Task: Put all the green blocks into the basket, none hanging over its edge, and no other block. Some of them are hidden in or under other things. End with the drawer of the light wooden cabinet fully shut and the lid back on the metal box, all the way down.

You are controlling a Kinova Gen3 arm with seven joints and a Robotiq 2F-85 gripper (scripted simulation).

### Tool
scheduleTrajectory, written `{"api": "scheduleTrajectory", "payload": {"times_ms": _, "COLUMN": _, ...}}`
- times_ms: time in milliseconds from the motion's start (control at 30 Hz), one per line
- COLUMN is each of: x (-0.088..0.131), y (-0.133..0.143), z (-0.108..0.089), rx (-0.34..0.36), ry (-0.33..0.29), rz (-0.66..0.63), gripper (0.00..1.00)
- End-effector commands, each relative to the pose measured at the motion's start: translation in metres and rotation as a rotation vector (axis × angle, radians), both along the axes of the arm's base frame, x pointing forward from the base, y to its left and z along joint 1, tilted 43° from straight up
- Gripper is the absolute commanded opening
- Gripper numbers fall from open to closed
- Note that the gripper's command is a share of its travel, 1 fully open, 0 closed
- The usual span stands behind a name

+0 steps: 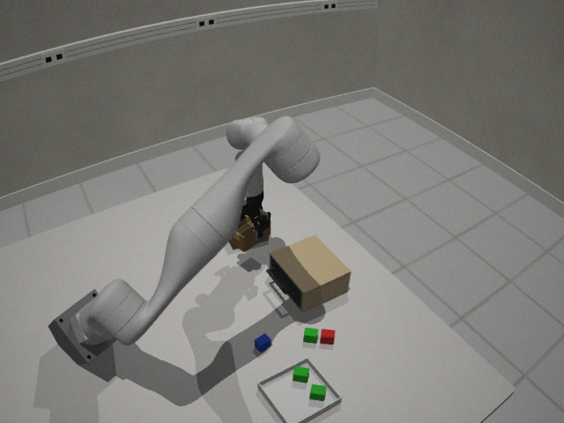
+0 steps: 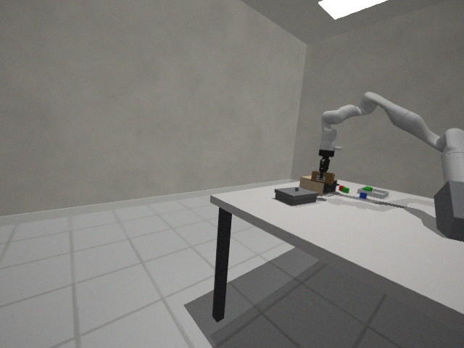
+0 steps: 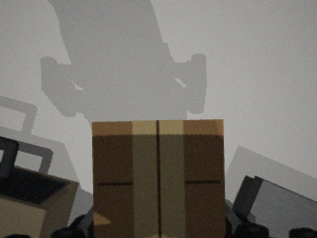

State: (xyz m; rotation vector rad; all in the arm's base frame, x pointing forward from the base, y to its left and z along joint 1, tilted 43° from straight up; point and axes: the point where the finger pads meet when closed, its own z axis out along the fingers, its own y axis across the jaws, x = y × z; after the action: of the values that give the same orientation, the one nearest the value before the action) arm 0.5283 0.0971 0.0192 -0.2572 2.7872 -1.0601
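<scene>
My gripper [image 1: 256, 226] [image 2: 322, 175] is shut on a brown cardboard box [image 1: 246, 241] [image 2: 330, 177] [image 3: 158, 164] and holds it above the table between the cabinet and the metal box. The light wooden cabinet [image 1: 322, 261] [image 2: 311, 184] [image 3: 20, 220] shows a dark front with a handle; no drawer stands far out. The grey metal box [image 2: 293, 200] has its lid [image 2: 286, 191] on. Two green blocks [image 1: 300, 374] [image 1: 317, 392] are in the low grey basket [image 1: 282, 373] [image 2: 374, 194]. A third green block [image 1: 310, 335] [image 2: 345, 190] is outside it. Box and drawer contents are hidden.
A red block [image 1: 327, 337] [image 2: 341, 188] stands beside the outside green block. A blue block [image 1: 262, 342] [image 2: 362, 195] lies between the arm base and the basket. The cabinet handle [image 3: 10, 146] sticks out toward the top at the left edge of the wrist view.
</scene>
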Motion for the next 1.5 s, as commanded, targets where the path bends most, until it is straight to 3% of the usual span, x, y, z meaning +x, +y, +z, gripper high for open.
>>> {"api": "scheduleTrajectory", "payload": {"times_ms": 0, "x": 0.003, "y": -0.008, "z": -0.007, "rx": -0.005, "ry": -0.004, "rz": -0.001, "gripper": 0.67}}
{"api": "scheduleTrajectory", "payload": {"times_ms": 1467, "x": 0.019, "y": -0.058, "z": -0.061, "rx": -0.011, "ry": -0.005, "rz": -0.005, "gripper": 0.67}}
